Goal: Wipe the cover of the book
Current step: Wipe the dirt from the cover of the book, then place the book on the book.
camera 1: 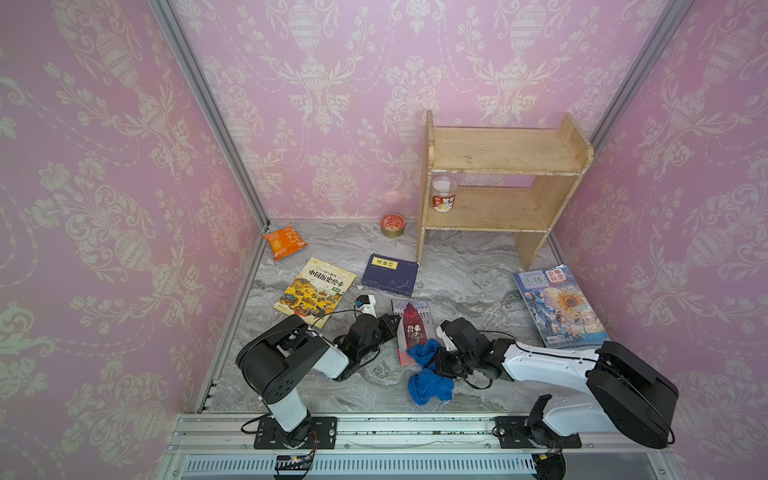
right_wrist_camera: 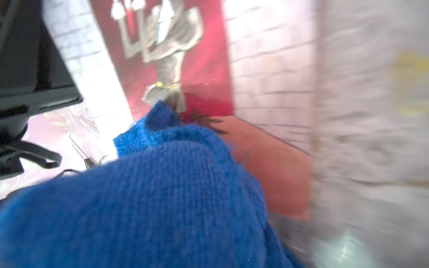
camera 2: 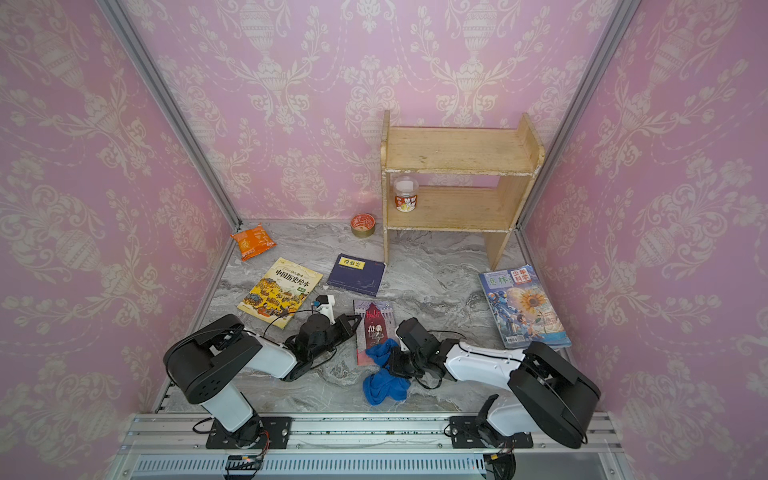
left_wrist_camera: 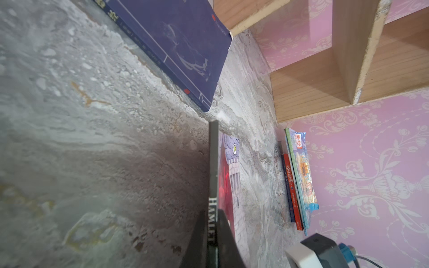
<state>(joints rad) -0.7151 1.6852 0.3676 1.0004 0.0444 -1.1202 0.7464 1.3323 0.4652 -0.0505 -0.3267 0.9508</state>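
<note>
The left gripper (left_wrist_camera: 212,241) pinches the spine edge of the Hamlet paperback (camera 1: 412,322), which is tilted up off the marble tabletop (camera 1: 457,282) between both arms. The right gripper (camera 1: 435,358) clamps a blue cloth (camera 1: 428,384) bunched over the cover's near end.

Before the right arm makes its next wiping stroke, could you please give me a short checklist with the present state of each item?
1. left gripper shut on the spine edge of the Hamlet book, steadying it: ok.
2. right gripper shut on the blue cloth: ok.
3. Cloth in contact with the cover: ok, though only at the near end.
4. Far part of the cover free of other things: ok.
5. dark blue book apart from the Hamlet book, so a forward stroke should not hit it: ok, but the gap is narrow.
6. Cover already clean: cannot tell.
</note>
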